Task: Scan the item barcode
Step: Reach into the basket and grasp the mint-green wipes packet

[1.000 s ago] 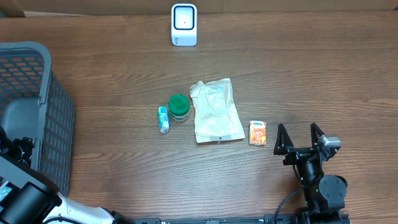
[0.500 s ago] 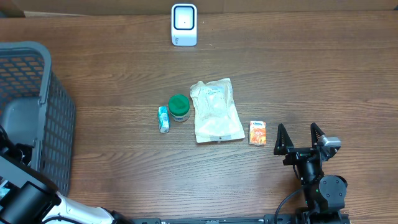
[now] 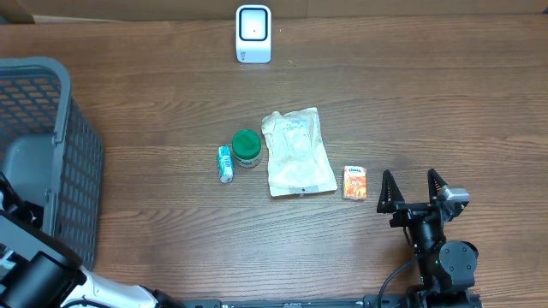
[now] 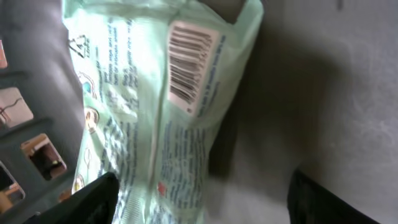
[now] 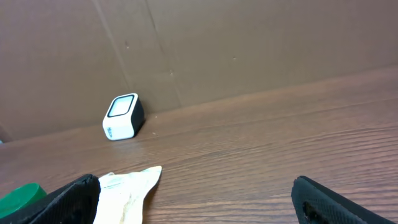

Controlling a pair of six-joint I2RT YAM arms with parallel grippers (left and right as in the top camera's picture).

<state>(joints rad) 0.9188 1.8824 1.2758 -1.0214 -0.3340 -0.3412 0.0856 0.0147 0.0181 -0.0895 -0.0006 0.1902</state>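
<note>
Overhead: right gripper spread wide, empty; scanner far ahead, to its left; basket well off left, left arm reaching in.
Left wrist: left gripper wide, astride the green packet, not clamped; barcode just ahead, facing the camera.
Right wrist: scanner ahead-left, white pouch nearer.
Risk: pinching one floppy edge, creasing or hiding the barcode; snagging the basket wall on lifting.
</note>
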